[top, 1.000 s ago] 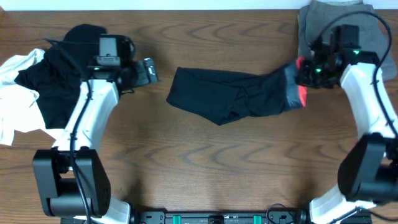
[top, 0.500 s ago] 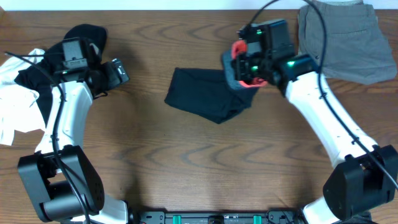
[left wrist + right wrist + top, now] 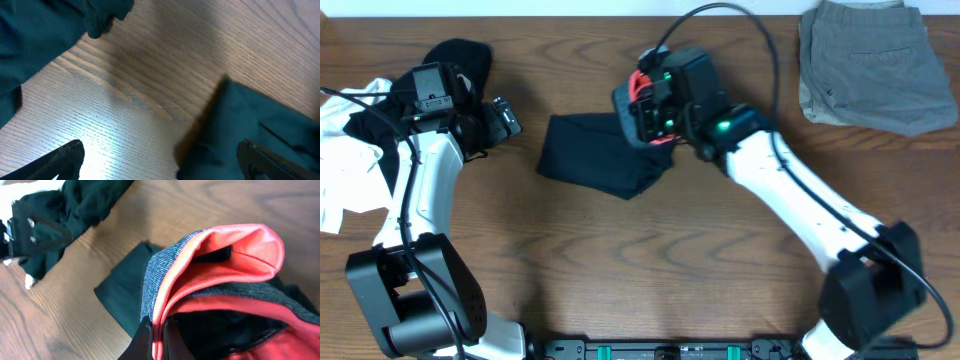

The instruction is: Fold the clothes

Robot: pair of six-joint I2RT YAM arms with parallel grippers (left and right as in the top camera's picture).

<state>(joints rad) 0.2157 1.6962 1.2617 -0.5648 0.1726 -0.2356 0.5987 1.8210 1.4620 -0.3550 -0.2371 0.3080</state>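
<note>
Four fabric items are counted on the table (image 3: pixel 620 270), plus two arms and two grippers.

One pair of black trousers (image 3: pixel 590 165) is seen just off centre toward 11 o'clock, lying as a flat dark bundle on the wood. Its grey-and-coral waistband (image 3: pixel 642 82) is lifted off the table at the bundle's 2 o'clock end. The waistband is clamped by the right gripper (image 3: pixel 648 108). In the right wrist view the fingers (image 3: pixel 144 342) are pinched tight on the waistband edge (image 3: pixel 220 245), grey outside, coral inside, and the fabric is folded over above the trouser leg (image 3: pixel 122 297).

One white T-shirt (image 3: pixel 342 150) is seen at 9 o'clock, crumpled at the table edge. One plain black garment (image 3: pixel 432 150) is heaped partly on it, reaching toward 10 o'clock. The two are touching.

One pair of grey shorts (image 3: pixel 865 60) is laid flat at the 1 o'clock corner, well apart from the trousers.

The left gripper (image 3: pixel 505 115) is held between the black garment and the trousers. In the left wrist view its jaws (image 3: pixel 160 162) are spread wide over bare wood, with the trouser edge (image 3: pixel 260 120) at 4 o'clock and the black garment (image 3: pixel 40 35) at 10 o'clock. No cloth is gripped.
</note>
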